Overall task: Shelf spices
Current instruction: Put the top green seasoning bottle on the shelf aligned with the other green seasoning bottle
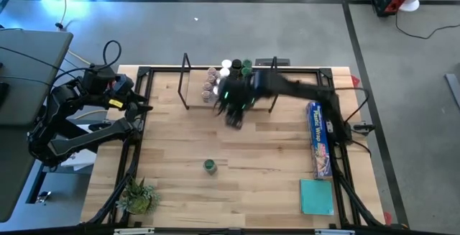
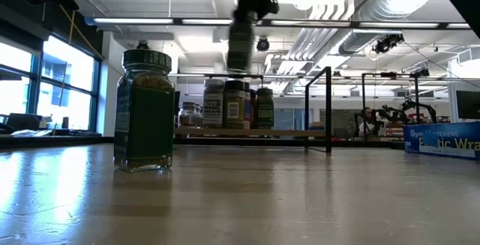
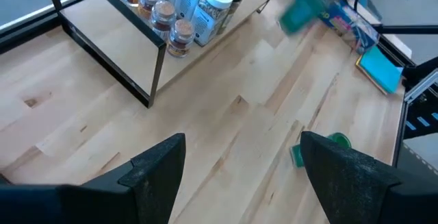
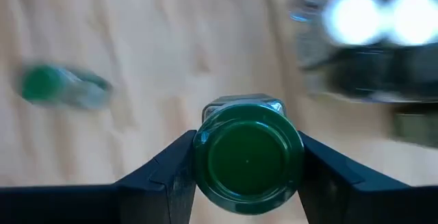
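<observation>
My right gripper (image 1: 234,110) hangs over the table just in front of the shelf (image 1: 194,95), shut on a green-lidded spice jar (image 4: 248,157). The shelf is a black wire rack with a light wooden board (image 2: 255,132) and stands at the far edge. Several spice jars (image 1: 226,73) stand upright on its board. Another green-lidded jar (image 1: 209,166) stands upright on the table nearer the front, also seen in the low view (image 2: 144,114). My left gripper (image 3: 243,176) waits open at the table's left edge, holding nothing. My right gripper pinches the jar at its green lid (image 4: 205,159), one finger on each side. The fingers (image 4: 161,176) come from above, pointing steeply down. The jar (image 2: 240,46) hangs below them, roughly upright and lifted well clear of the table.
A long blue plastic-wrap box (image 1: 318,138) lies along the right edge, with a flat teal square (image 1: 316,195) in front of it. A small plant (image 1: 136,195) sits at the near left corner. Bare wood lies between the shelf and the standing jar.
</observation>
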`<state>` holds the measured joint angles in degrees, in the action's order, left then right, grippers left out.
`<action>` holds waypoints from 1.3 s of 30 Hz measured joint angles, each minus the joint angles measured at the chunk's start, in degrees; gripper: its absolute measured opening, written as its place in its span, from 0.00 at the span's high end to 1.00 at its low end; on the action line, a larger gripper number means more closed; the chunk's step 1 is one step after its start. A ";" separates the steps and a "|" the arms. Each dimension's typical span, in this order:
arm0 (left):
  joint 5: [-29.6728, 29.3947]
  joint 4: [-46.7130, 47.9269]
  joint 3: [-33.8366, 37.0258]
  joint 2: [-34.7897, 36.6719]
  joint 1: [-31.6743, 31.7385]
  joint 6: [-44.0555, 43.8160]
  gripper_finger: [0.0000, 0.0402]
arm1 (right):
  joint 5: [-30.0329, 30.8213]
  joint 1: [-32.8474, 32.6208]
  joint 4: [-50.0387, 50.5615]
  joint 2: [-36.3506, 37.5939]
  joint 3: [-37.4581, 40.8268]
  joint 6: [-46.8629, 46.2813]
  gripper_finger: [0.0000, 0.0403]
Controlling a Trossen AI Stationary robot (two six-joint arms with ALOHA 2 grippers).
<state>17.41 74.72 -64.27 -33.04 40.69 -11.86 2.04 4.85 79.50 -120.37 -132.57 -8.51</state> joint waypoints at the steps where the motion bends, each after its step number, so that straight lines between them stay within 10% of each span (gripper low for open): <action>1: -0.02 -0.27 0.00 0.00 -0.02 -0.04 0.30 | -0.51 1.95 1.44 0.91 0.06 4.29 0.53; 13: -0.17 -4.55 0.00 -0.02 -0.02 -0.09 0.30 | -8.20 20.72 5.25 -2.40 0.35 28.34 0.53; 39: -2.89 -4.79 0.00 -0.07 -0.01 -1.64 0.30 | -5.26 21.26 3.07 -7.20 0.33 33.85 0.46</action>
<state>14.52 69.93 -64.27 -33.10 40.67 -13.50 -3.22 26.11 82.56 -127.57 -132.25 25.34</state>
